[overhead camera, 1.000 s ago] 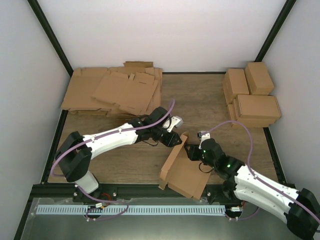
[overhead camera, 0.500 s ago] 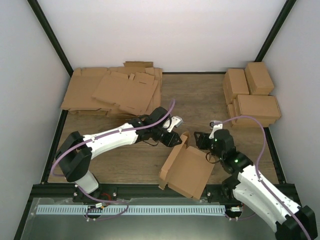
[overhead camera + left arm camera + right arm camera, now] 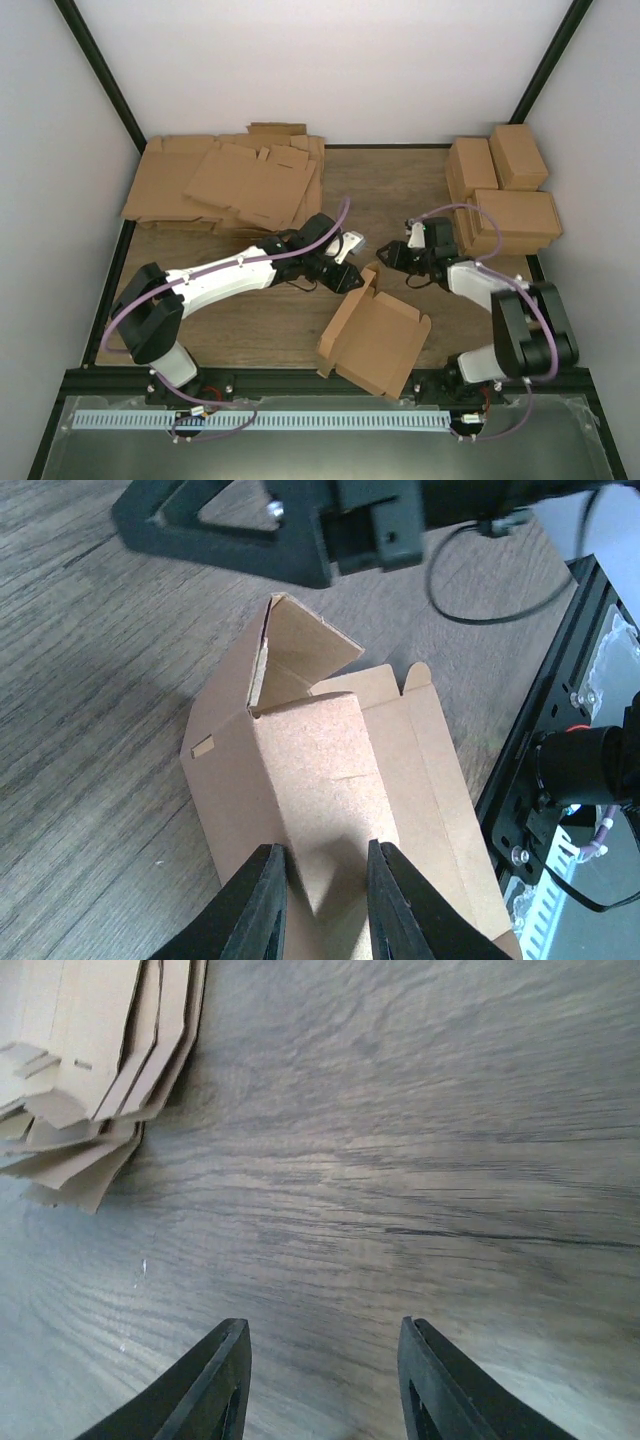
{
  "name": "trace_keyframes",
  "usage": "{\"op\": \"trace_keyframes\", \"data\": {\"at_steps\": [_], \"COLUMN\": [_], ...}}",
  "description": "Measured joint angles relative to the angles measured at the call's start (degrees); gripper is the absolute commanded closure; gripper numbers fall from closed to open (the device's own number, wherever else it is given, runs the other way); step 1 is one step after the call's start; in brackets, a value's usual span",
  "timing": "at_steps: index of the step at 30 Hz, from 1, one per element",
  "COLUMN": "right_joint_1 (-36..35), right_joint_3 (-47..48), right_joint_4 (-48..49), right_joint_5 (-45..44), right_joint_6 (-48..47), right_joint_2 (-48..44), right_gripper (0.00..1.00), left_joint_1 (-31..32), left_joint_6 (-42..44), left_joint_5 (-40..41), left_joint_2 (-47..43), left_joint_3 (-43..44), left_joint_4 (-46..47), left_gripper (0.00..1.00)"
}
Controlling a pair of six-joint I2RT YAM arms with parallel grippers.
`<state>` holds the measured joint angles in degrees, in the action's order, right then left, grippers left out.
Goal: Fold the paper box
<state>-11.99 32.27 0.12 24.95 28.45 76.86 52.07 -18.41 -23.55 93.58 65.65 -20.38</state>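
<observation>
The paper box [image 3: 377,338] is a brown cardboard tray, half formed, lying at the near middle of the table. One side panel [image 3: 348,308] stands up along its left. My left gripper [image 3: 352,277] is at the box's far corner. In the left wrist view the left gripper [image 3: 325,905] is shut on a raised cardboard panel [image 3: 320,770], with a folded corner flap [image 3: 300,645] beyond it. My right gripper [image 3: 391,255] hovers just past the box's far edge, apart from it. In the right wrist view the right gripper [image 3: 320,1380] is open over bare wood.
A heap of flat cardboard sheets [image 3: 232,180] lies at the back left, its edge visible as sheets [image 3: 90,1050] in the right wrist view. Folded boxes [image 3: 503,190] are stacked at the back right. A black frame rail [image 3: 300,378] runs along the table's near edge.
My right arm has drawn off the box, swung to the far side of it and opened wider. The box's right part now lies flatter. The left gripper has kept its hold.
</observation>
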Motion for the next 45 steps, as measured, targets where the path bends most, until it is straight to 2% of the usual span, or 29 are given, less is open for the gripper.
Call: {"op": "trace_keyframes", "data": {"at_steps": [6,15,29,45], "right_joint_1": [0.61,1.29,1.05,-0.76], "right_joint_3": [2.34,-1.16,-3.45,-8.57], "right_joint_4": [4.76,9.88,8.04,7.78], "right_joint_5": [13.29,22.36,22.93,16.35], "right_joint_6": [-0.28,0.96,4.26,6.45], "right_joint_2": [13.07,13.33,4.00,-3.41], "right_gripper": [0.64,0.64,0.68,0.70], "left_joint_1": [0.00,0.00,-0.07,-0.79], "left_joint_6": [0.00,0.00,-0.87,-1.14], "left_joint_5": [0.33,0.31,0.37,-0.81], "left_joint_2": [0.02,0.02,-0.20,-0.44], "left_joint_3": [0.02,0.02,0.04,-0.13], "left_joint_4": [0.04,-0.37,-1.51,-1.95], "left_gripper": [0.75,0.75,0.75,0.75]}}
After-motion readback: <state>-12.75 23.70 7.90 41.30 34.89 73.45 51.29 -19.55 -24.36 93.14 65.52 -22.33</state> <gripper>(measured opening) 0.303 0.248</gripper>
